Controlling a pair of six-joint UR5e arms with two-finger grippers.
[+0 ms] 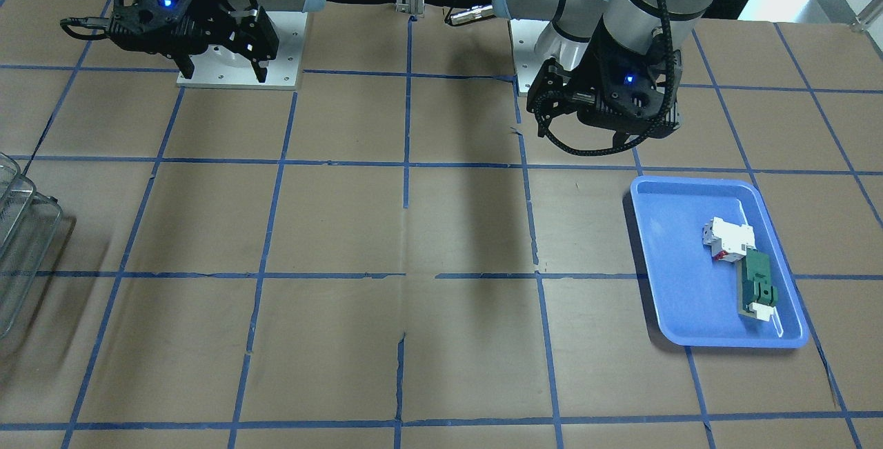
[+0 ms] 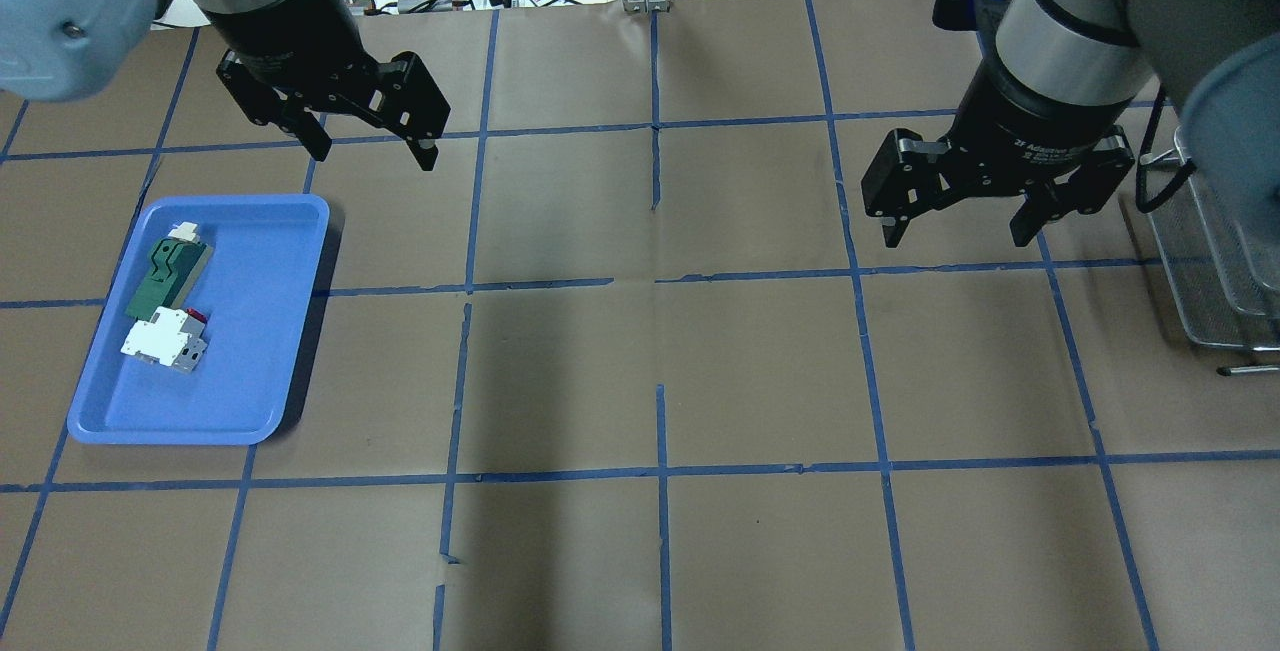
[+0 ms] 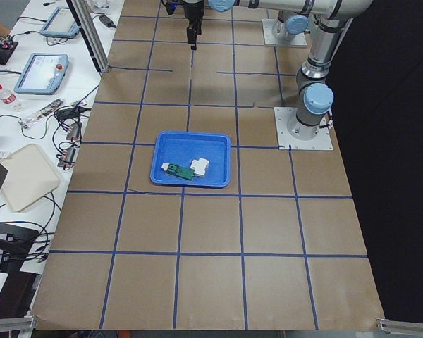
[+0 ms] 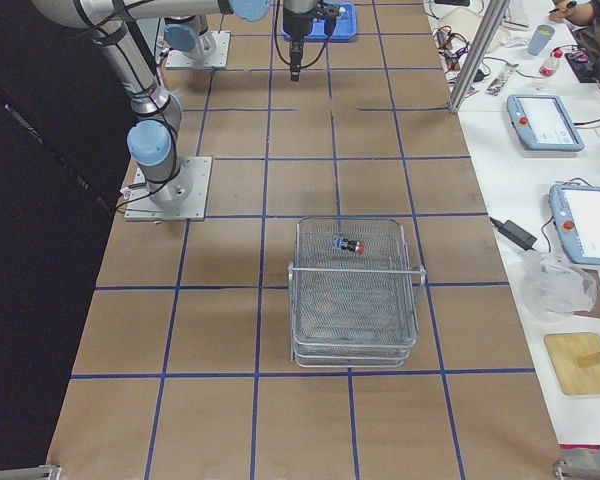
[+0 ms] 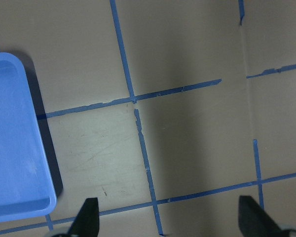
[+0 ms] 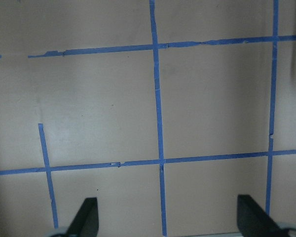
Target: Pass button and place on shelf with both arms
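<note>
The button [image 4: 349,245], with a red cap and black collar, lies on its side in the top basket of the wire shelf [image 4: 355,300]. Only the edge of the shelf shows in the overhead view [image 2: 1215,271] and in the front view [image 1: 21,242]. My right gripper [image 2: 958,231] is open and empty, above the table just left of the shelf; the right wrist view [image 6: 167,222] shows only bare paper between its fingers. My left gripper [image 2: 375,153] is open and empty, beyond the blue tray's far right corner, also seen in its wrist view [image 5: 170,222].
A blue plastic tray [image 2: 250,361] on the robot's left side holds a white block with red marks [image 2: 160,341] and a green-and-white flat part [image 2: 165,271]. The table is brown paper with a blue tape grid. Arm base plates stand at the robot's edge [image 1: 238,80].
</note>
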